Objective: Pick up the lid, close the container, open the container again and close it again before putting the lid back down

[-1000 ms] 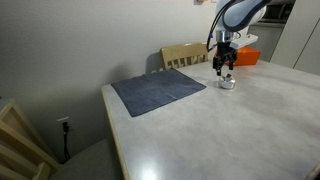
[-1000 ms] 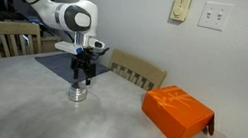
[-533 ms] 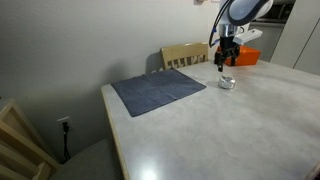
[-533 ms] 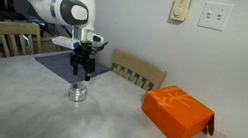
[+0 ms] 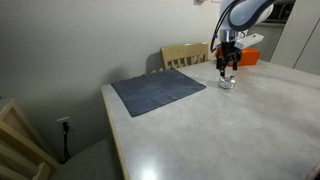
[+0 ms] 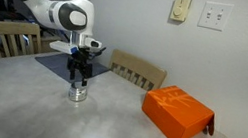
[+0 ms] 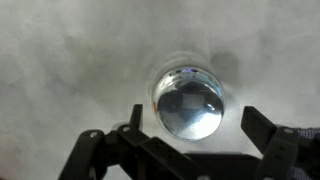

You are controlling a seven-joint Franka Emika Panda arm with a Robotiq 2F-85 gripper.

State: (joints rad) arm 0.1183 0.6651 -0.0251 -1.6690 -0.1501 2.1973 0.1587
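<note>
Small squat round silvery jar [image 7: 190, 100], glossy reflective top, on mottled grey stone-look table [image 7: 60, 50]; black claw [image 6: 79, 77] above, jaws apart, empty.

container [image 6: 78, 94]: 1 | orange box [image 6: 177, 113]: 1 | mat [image 5: 158, 91]: 1 | chairs [image 6: 136, 71]: 2

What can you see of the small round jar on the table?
The jar is small, squat and round, silvery and glassy-looking, with a shiny reflective top in the wrist view. It stands upright on the pale table, apart from the orange box and the grey mat. The open gripper hangs just above, not touching it. Whether it is closed is unclear.
</note>
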